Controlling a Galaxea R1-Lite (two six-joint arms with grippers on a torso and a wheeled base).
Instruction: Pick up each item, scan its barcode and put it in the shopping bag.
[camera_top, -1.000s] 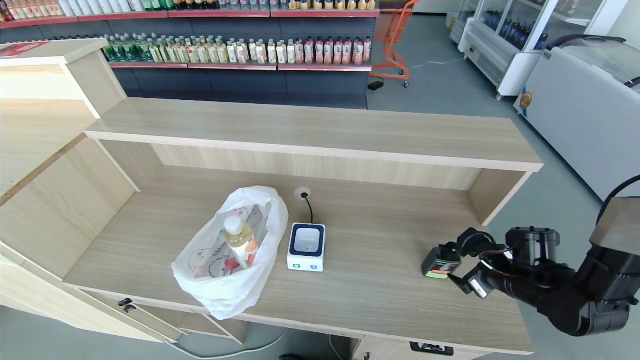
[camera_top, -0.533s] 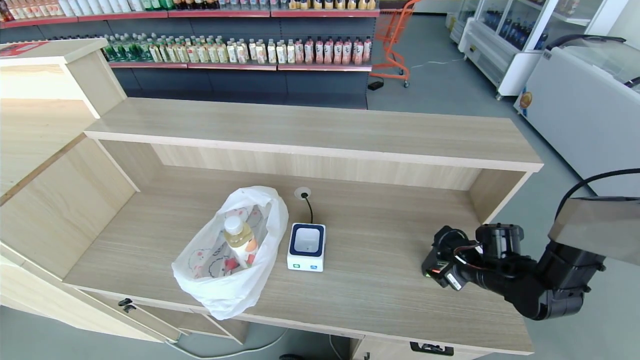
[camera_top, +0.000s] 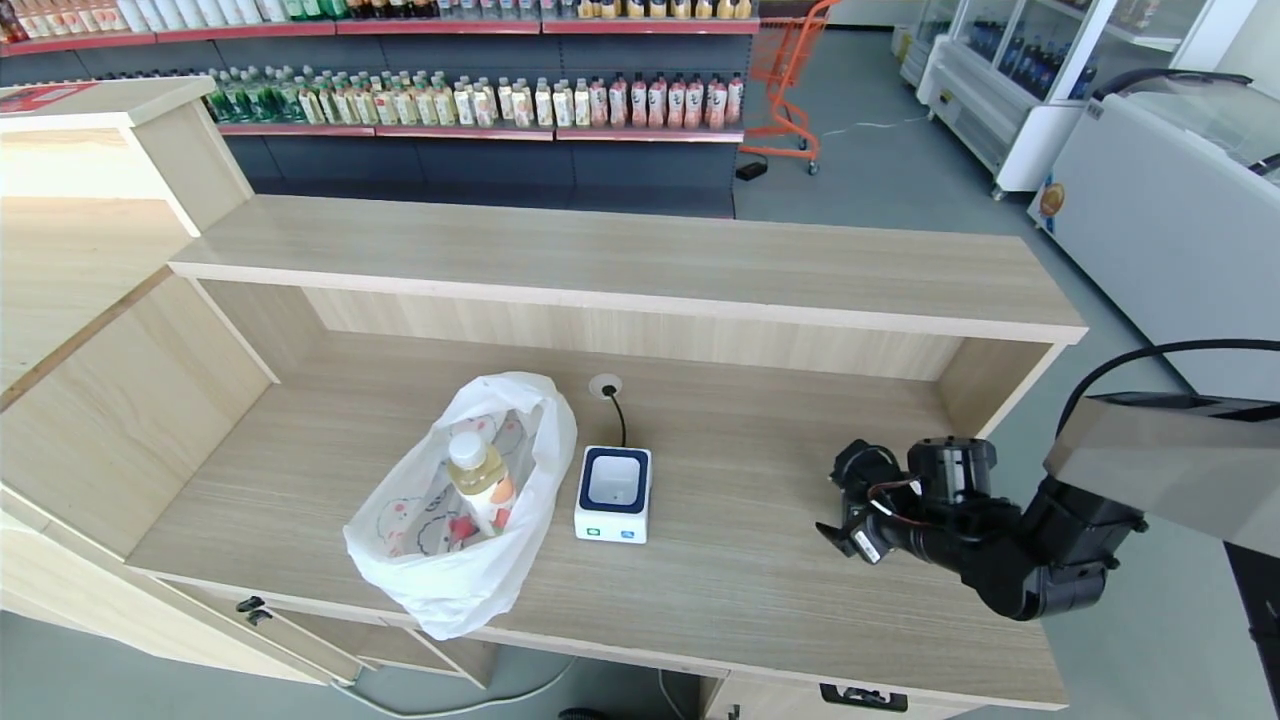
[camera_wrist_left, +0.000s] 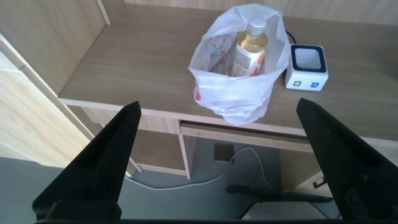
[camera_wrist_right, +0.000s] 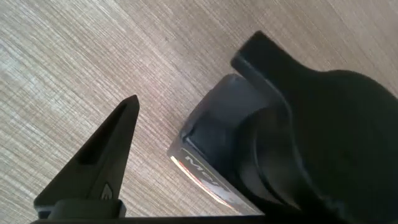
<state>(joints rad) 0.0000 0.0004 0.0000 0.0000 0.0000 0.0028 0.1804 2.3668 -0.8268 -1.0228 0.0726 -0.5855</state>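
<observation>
Leftward goes the right gripper (camera_top: 835, 498), shifted a little over the last second and swung round, so the small dark box (camera_wrist_right: 208, 149) that faced the head camera is now hidden behind its fingers. It sits right of centre over the wooden counter (camera_top: 740, 600). The white shopping bag (camera_top: 450, 590) slumps lower left of centre, mouth open. The left gripper (camera_wrist_left: 217, 102) is spread wide, well back from the counter's near edge. The scanner (camera_top: 613, 493) stands just right of the bag, window up. A bottle (camera_top: 478, 480) stands inside the bag. The box lies on the wood, pressed against one right finger, with a clear gap to the other, so those jaws are parted.
</observation>
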